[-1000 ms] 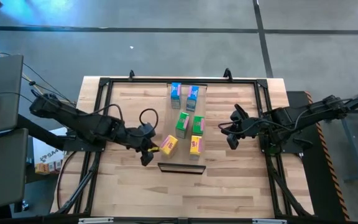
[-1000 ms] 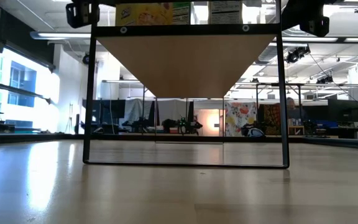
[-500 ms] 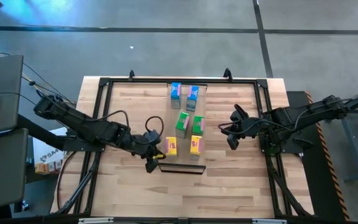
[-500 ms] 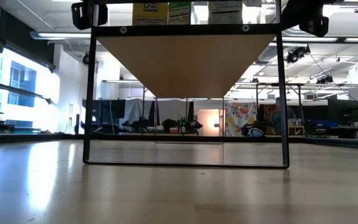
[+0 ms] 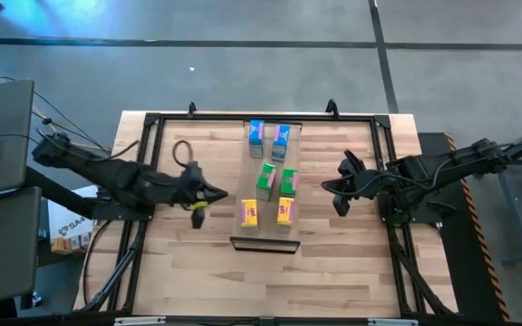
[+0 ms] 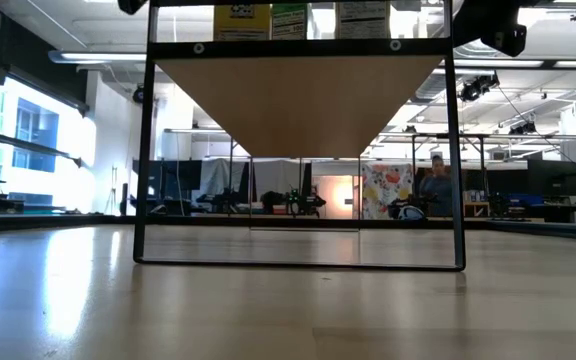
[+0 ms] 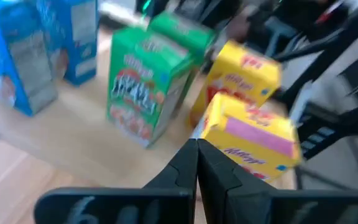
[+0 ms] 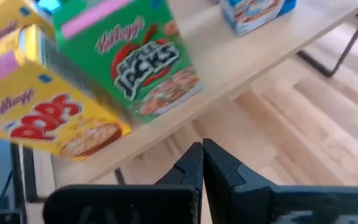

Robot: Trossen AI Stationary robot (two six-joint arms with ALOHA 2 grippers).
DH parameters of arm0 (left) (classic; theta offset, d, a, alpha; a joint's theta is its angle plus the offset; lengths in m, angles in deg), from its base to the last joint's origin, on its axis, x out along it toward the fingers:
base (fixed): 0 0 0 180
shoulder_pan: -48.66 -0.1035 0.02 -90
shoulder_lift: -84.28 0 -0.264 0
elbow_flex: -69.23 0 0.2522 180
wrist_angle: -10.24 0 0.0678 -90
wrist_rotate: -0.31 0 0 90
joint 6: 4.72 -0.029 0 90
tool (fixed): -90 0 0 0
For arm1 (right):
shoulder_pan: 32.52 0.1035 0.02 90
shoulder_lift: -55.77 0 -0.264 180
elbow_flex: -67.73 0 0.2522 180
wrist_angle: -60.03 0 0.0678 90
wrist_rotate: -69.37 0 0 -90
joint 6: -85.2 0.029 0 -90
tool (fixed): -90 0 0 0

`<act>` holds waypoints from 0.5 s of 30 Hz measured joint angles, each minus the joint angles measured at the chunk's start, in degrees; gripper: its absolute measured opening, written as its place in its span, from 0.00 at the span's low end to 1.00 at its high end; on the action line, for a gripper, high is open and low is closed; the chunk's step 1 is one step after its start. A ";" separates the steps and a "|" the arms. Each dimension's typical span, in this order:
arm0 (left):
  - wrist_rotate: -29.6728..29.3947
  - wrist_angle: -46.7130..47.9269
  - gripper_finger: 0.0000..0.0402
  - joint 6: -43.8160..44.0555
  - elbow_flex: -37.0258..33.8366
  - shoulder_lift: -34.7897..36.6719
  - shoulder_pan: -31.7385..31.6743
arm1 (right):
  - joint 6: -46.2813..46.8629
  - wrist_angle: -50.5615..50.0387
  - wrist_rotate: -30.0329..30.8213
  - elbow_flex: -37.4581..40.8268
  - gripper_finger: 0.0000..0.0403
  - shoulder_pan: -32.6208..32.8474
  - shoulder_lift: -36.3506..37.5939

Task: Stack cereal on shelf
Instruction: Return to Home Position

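Cereal boxes (image 8: 135,62) are printed cardboard; the shelf (image 8: 247,56) is smooth pale wood.

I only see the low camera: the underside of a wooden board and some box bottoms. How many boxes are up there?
Observer: Six, in pairs on the shelf: blue boxes, green boxes, yellow boxes.
Operator: Is a claw holding one?
Observer: No. The left gripper is beside the shelf, shut and empty.
Operator: And the other?
Observer: The right gripper waits on the opposite side, also shut.
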 joint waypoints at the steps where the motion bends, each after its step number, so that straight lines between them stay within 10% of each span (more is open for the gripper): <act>1: -0.02 -2.98 0.00 -1.39 -2.00 1.70 0.00 | -0.01 -0.08 0.87 0.00 0.00 0.00 0.04; 15: 10.51 -38.69 0.00 -6.36 -38.28 28.60 -7.02 | -1.10 4.61 4.17 0.00 0.00 -0.02 0.11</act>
